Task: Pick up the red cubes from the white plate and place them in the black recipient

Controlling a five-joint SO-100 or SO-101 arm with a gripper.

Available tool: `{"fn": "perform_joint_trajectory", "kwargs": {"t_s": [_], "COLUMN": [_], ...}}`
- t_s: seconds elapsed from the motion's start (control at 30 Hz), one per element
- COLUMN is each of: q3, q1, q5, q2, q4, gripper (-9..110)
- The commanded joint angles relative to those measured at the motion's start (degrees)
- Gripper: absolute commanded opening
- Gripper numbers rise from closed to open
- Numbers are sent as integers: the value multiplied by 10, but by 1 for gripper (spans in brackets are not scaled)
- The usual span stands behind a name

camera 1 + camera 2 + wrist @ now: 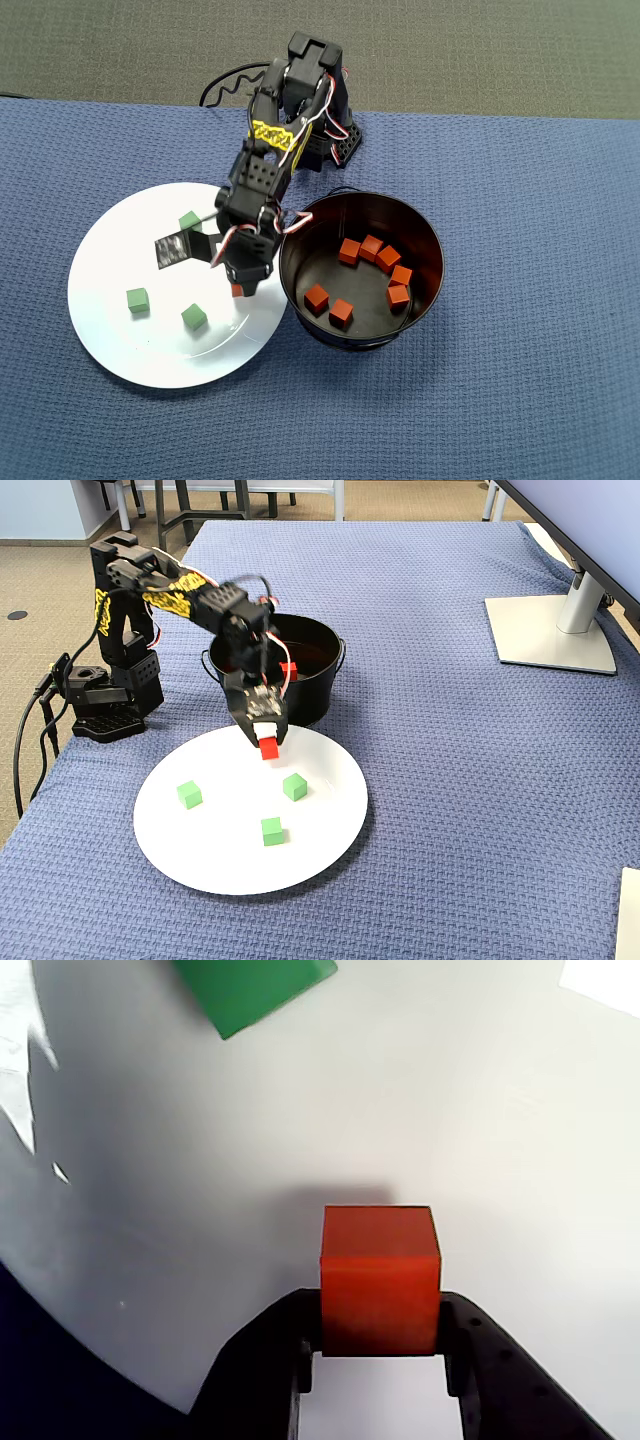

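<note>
My gripper [380,1322] is shut on one red cube [378,1260], its black jaws pressed against the cube's two sides. The cube sits low over the white plate [500,1110] and casts a shadow on it. From overhead, the gripper [240,286] is at the plate's [110,330] right edge, beside the black recipient [432,240], with the cube [237,291] peeking out beneath it. Several red cubes [349,251] lie inside the recipient. The fixed view shows the held cube [268,748] at the gripper tip, above the plate's [200,865] far rim and in front of the recipient [320,695].
Three green cubes [190,221] [137,299] [194,317] lie on the plate. The arm's base [100,695] stands at the left on the blue cloth. A monitor stand [550,630] is at the far right of the fixed view.
</note>
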Motion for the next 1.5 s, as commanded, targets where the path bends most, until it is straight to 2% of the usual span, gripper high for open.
{"fn": "perform_joint_trajectory", "kwargs": {"t_s": [0.0, 0.17, 0.33, 0.5, 0.7, 0.8, 0.87, 0.97, 1.17, 1.47], "q3": [-100, -193, -265, -266, -180, -104, -62, -70, -129, -72], "q1": [34, 35, -19, -116, -266, -329, -344, -324, -228, -80], "q5": [27, 56, 93, 144, 206, 198, 202, 222, 244, 250], "q2": [74, 115, 136, 173, 215, 235, 255, 271, 289, 315], "q4": [70, 147, 216, 241, 220, 189, 159, 154, 165, 113], "gripper": [0, 0, 0, 0, 1, 23, 31, 32, 25, 12]}}
